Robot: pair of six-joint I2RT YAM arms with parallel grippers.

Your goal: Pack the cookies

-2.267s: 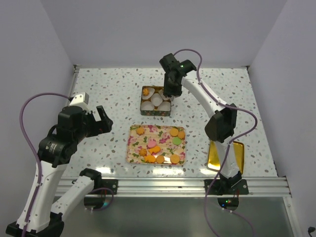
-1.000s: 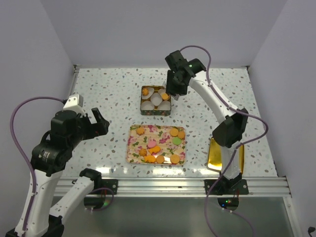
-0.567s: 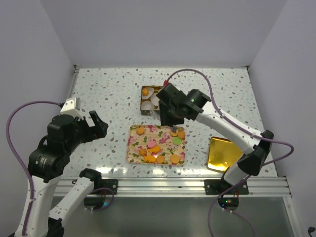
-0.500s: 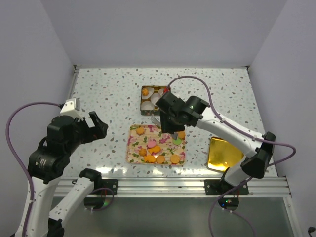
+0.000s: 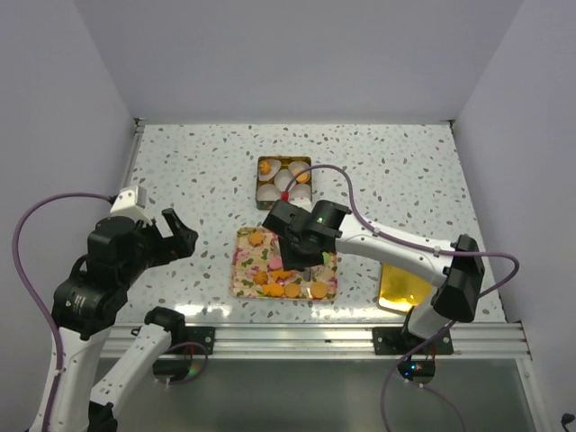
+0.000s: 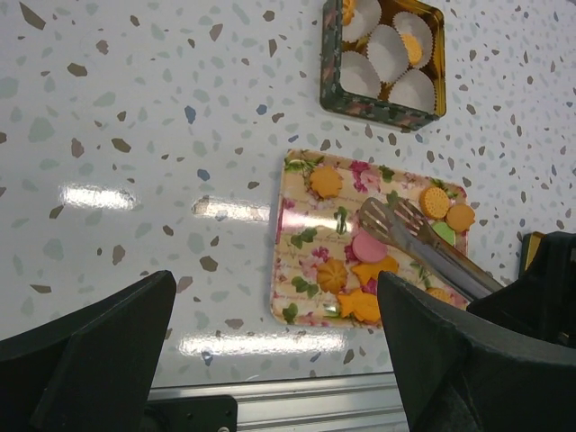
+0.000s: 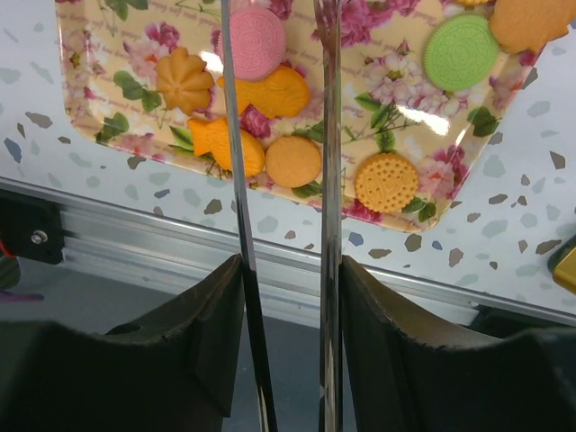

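Observation:
Cookies (image 5: pixel 286 290), mostly orange with a pink one (image 7: pixel 256 42) and a green one (image 7: pixel 461 51), lie on a floral tray (image 5: pixel 241 270). My right gripper (image 5: pixel 301 243) holds metal tongs (image 7: pixel 329 135) and hangs over the tray's middle. The tong arms are spread and empty, with the pink cookie between them; their tips (image 6: pixel 382 216) show in the left wrist view. A floral tin (image 5: pixel 262 203) with white paper cups holds orange cookies in two cups (image 6: pixel 411 49). My left gripper (image 5: pixel 171 236) is open and empty, raised left of the tray.
A gold tin lid (image 5: pixel 396 286) lies at the front right, beside the right arm's base. The metal rail (image 5: pixel 297 342) runs along the table's near edge just in front of the tray. White walls enclose the table on three sides.
My right arm swung from over the tin back toward me, and the tongs now hang over the tray. My left arm shifted slightly and stays open.

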